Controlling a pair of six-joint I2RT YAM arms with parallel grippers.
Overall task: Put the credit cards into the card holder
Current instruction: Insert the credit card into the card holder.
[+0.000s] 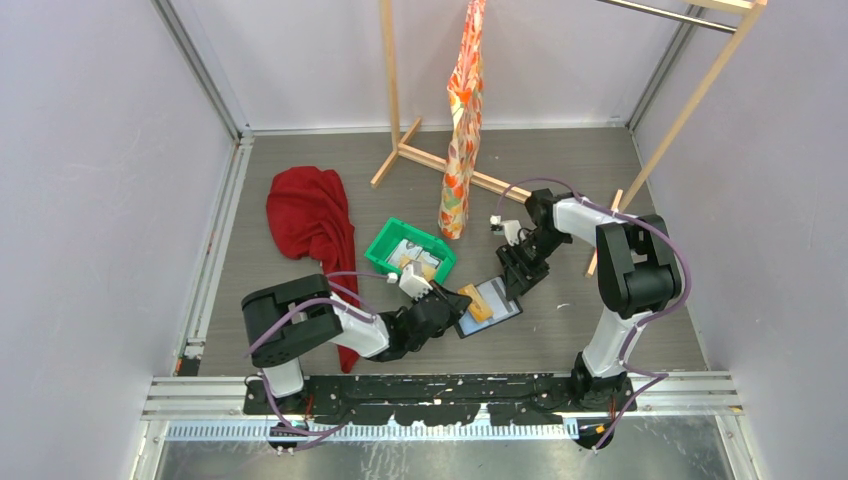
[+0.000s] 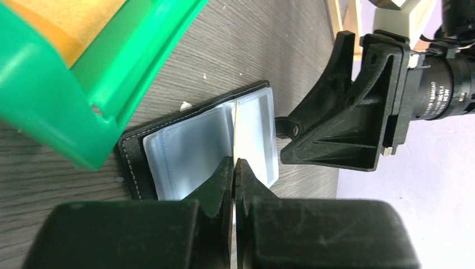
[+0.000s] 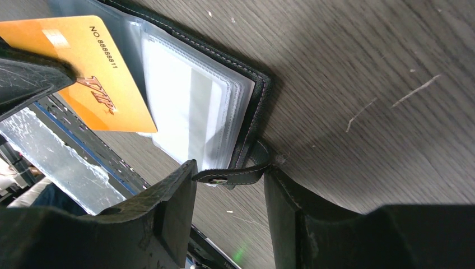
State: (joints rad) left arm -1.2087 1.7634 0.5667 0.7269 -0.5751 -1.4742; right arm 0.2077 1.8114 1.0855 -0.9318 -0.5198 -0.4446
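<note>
The card holder [image 1: 497,301] lies open on the table, its clear sleeves facing up; it also shows in the left wrist view [image 2: 190,151] and the right wrist view [image 3: 196,101]. My left gripper [image 1: 452,303] [image 2: 235,163] is shut on an orange-yellow credit card [image 1: 479,307] [image 3: 95,73], holding it on edge over the open sleeves. In the left wrist view the card [image 2: 236,126] shows edge-on as a thin line. My right gripper [image 1: 516,270] [image 3: 231,168] is open at the holder's far edge, and the snap tab [image 3: 238,175] lies between its fingers. More cards [image 1: 415,258] lie in the green tray.
The green tray [image 1: 383,243] [image 2: 84,95] stands just left of the holder. A red cloth [image 1: 312,215] lies at the left. A wooden rack [image 1: 400,150] with a hanging patterned cloth [image 1: 462,130] stands behind.
</note>
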